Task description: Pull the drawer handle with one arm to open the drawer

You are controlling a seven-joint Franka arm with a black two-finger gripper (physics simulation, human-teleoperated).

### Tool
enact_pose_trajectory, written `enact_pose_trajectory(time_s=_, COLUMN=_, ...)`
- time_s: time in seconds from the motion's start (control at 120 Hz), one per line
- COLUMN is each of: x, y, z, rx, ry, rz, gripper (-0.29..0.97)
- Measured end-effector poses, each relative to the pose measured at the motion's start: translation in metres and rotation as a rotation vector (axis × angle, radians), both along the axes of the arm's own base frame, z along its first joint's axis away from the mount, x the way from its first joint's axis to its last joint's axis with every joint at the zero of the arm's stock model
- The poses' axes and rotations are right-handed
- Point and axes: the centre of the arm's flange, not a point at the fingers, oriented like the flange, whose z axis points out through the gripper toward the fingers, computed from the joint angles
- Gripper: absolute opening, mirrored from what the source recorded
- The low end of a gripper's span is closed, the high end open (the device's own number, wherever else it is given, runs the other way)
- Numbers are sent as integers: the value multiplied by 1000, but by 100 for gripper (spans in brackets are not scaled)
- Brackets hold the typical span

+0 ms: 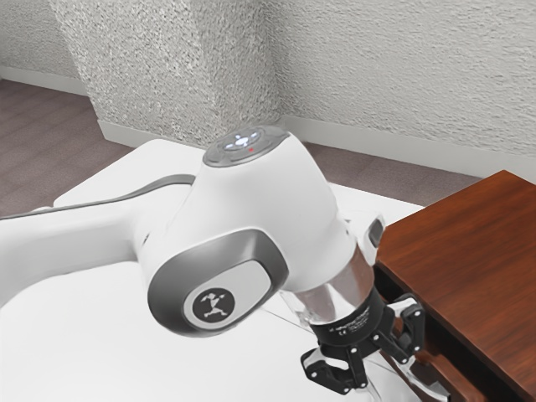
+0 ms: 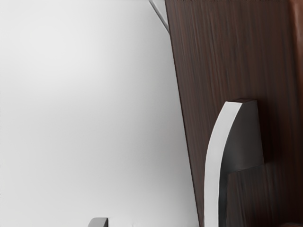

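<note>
The arm reaches low over the white bench (image 1: 92, 343), and its black gripper (image 1: 362, 364) hangs right against the front of the dark wooden cabinet (image 1: 469, 251). I cannot tell whether the gripper is apart or together. From the wrist view, the curved silver drawer handle (image 2: 214, 161) stands out from the drawer front (image 2: 222, 61), close ahead of the gripper.

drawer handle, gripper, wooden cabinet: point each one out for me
drawer handle (image 2: 214, 161): wrist view, on the middle of its curved silver bar
gripper (image 1: 366, 356): exterior view, midway between its black fingers
wooden cabinet (image 1: 469, 251): exterior view, on its bare top panel
</note>
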Motion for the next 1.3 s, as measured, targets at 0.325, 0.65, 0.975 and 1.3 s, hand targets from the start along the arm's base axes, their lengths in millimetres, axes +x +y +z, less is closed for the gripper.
enact_pose_trajectory(time_s=0.325, x=-5, y=6, z=2, rx=9, ry=-13, rz=-3, gripper=16)
enact_pose_trajectory(time_s=0.65, x=-13, y=13, z=4, rx=5, ry=-23, rz=-5, gripper=13)
enact_pose_trajectory(time_s=0.975, x=-26, y=21, z=2, rx=5, ry=-25, rz=-9, gripper=12)
enact_pose_trajectory(time_s=1.3, x=-34, y=25, z=1, rx=6, ry=-34, rz=-15, gripper=12)
